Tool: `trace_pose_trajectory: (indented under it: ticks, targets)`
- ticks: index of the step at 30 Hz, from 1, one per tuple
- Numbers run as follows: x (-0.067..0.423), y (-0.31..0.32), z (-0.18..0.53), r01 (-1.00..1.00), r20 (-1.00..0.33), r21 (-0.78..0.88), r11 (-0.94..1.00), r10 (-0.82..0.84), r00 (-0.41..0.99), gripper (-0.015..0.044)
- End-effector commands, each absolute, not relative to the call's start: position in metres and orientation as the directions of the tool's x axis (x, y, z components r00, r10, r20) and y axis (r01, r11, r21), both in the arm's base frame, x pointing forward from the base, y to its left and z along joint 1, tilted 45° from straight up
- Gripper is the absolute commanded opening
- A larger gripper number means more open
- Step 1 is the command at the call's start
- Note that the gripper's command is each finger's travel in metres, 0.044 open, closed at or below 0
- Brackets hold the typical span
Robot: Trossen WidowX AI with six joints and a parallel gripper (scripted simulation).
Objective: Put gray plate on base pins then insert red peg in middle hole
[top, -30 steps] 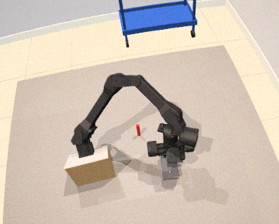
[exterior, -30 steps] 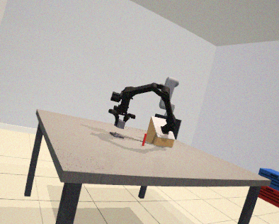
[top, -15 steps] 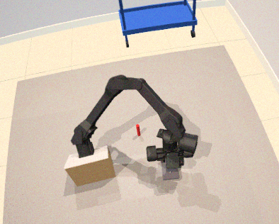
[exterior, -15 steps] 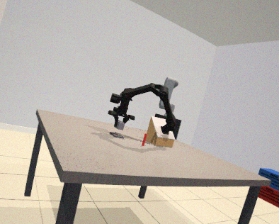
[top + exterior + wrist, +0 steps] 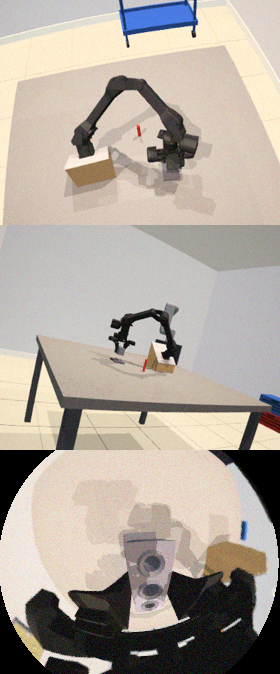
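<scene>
My gripper [image 5: 173,164] [image 5: 121,347] [image 5: 145,570] is shut on the gray plate [image 5: 121,351] [image 5: 149,567] and holds it a little above the table. The wrist view shows the plate's holes in a row between the fingers. The base [image 5: 171,174] [image 5: 116,360] lies flat on the table just under the gripper; in the top view the gripper hides most of it and the plate. The red peg [image 5: 138,130] [image 5: 144,364] stands upright on the table, between the gripper and the arm's mount.
The arm is mounted on a brown box with a white top [image 5: 92,167] [image 5: 161,359] [image 5: 234,556]. A blue cart [image 5: 158,16] [image 5: 271,401] stands on the floor beyond the table.
</scene>
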State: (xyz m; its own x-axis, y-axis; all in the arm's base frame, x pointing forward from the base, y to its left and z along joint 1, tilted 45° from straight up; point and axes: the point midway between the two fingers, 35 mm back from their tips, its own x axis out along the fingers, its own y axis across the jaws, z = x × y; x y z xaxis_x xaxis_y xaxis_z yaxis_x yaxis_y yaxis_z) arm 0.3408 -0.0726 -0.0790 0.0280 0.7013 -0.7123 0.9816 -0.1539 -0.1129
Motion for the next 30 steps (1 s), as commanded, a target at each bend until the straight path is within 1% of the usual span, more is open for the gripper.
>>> trace_pose_trajectory:
  ticks: [1, 30]
  targets:
    - [0.34, -0.073, -0.08, 0.982, -0.714, -0.111, -0.151, 0.7, 0.026, 0.0]
    - [0.341, -0.054, -0.101, 0.982, -0.713, -0.111, -0.15, 0.701, 0.027, 0.0]
